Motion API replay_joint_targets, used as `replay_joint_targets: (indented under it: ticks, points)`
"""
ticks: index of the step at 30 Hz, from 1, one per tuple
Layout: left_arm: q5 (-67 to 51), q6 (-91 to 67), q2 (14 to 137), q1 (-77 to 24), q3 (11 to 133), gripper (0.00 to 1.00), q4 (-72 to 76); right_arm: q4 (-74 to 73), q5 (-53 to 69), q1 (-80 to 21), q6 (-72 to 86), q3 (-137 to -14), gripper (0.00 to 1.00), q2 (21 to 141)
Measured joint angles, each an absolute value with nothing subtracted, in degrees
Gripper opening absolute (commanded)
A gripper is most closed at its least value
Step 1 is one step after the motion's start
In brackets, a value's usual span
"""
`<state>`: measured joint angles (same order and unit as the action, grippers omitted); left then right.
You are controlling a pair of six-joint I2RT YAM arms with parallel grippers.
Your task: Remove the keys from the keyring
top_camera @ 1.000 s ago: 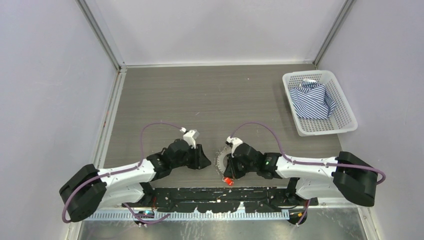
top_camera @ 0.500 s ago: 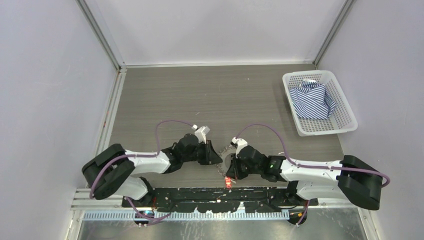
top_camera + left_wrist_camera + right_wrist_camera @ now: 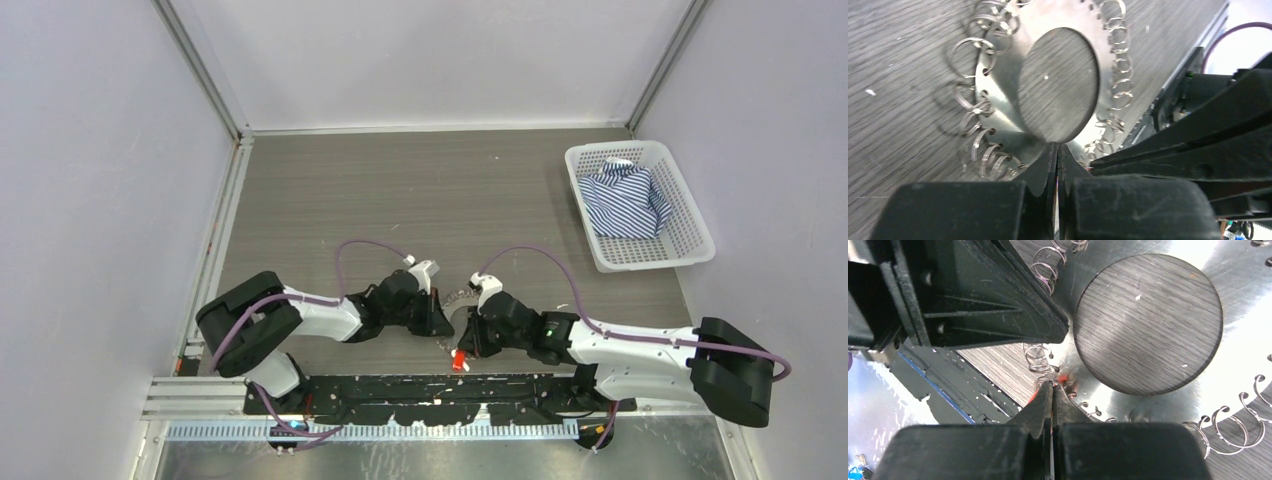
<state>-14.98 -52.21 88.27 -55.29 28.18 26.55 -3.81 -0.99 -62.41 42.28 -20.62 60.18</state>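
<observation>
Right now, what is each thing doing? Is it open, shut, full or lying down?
left gripper: shut, tips at the keyring's band.
right gripper: shut, tips by the keyring's rim.
keyring: lying flat on the table, centre open.
small rings: threaded through holes round the rim.
red piece: at the keyring's near edge.
basket: upright, holding cloth.
striped cloth: crumpled inside the basket.

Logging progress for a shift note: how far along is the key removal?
Done: nothing visibly; small silvery loops fringe the flat silvery metal ring. In hand: left gripper and right gripper are shut at its rim, right beside a red tag. Left: every removal.
</observation>
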Motion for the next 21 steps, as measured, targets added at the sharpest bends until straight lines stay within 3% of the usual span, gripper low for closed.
replay_joint_targets:
  ticks: [21]
  points:
    - [-10.41,-50.52,89.34,-55.05,29.15,0.01,22.74,-14.48,-1.04,-63.44,40.14,-24.95,0.01,57.67]
